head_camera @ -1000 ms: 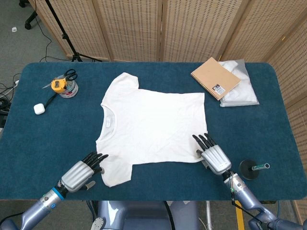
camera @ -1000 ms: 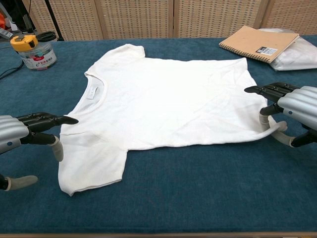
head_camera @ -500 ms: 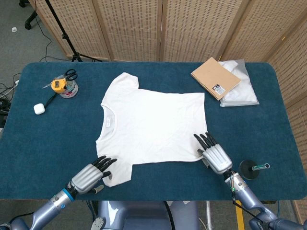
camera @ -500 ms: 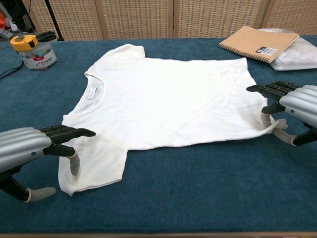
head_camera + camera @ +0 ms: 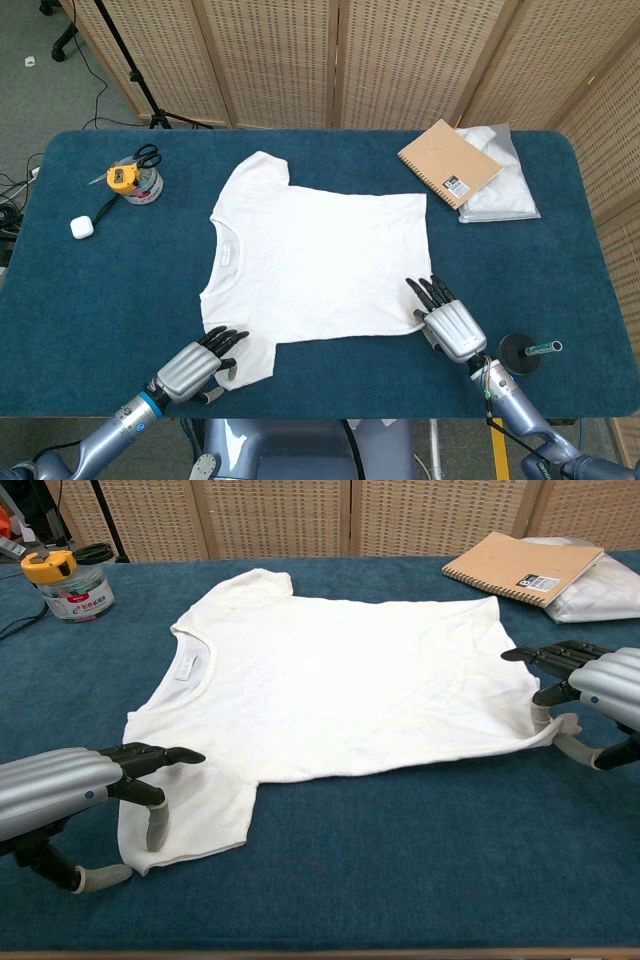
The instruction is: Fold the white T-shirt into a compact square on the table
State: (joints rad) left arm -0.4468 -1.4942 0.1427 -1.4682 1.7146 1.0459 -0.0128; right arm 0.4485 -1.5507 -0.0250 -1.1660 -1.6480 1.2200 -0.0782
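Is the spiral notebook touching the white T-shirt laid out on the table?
Apart. Head view shows blue table between the notebook and the T-shirt.

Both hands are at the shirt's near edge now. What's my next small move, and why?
Probably close the left hand on the sleeve. The left hand is down and open at the near sleeve's edge, the right hand sits at the hem corner, and the T-shirt lies flat and unfolded, so only the right hand looks to have a firm grip for lifting the edge.
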